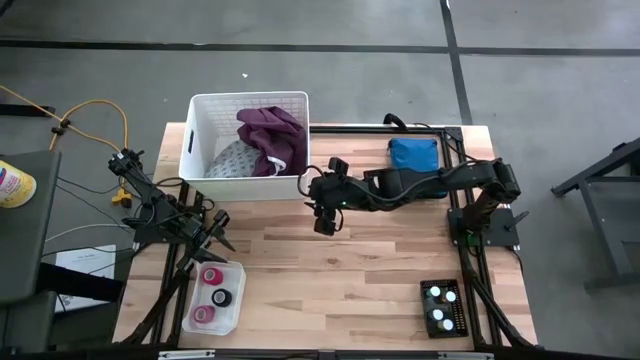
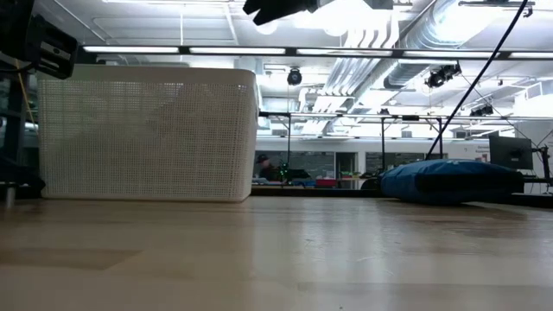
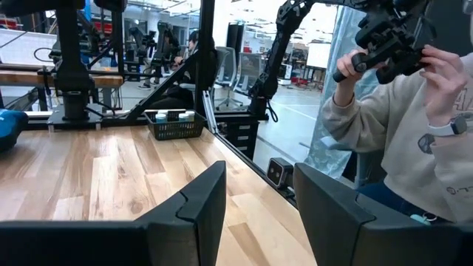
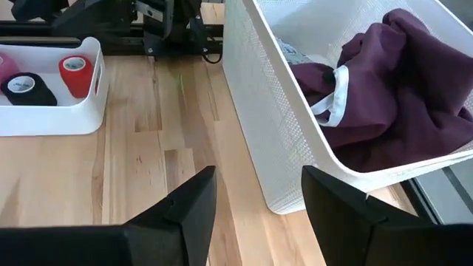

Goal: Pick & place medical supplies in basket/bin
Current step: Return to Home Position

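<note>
The white basket [image 1: 198, 140] stands at the table's far left. Inside it a purple garment [image 1: 272, 135] lies on a grey dotted one [image 1: 232, 160]. My right gripper [image 1: 325, 218] hangs open above the table just off the basket's near right corner [image 4: 284, 185], with nothing between its fingers. The purple garment [image 4: 399, 96] fills the basket's near end in the right wrist view. Pink, red [image 4: 74, 74] and black [image 4: 26, 87] tape rolls sit in a small white tray [image 1: 232, 308] at the near left. White-capped vials stand in a small black basket [image 1: 443, 307] at the near right. My left gripper [image 1: 215, 232] waits open at the left edge.
A blue padded bag [image 1: 413, 155] lies at the far right, beside the right arm. A person [image 3: 399, 125] stands beyond the table's near edge, handling a dark device. Bare wood stretches between the tape tray and the vial basket [image 3: 174, 124].
</note>
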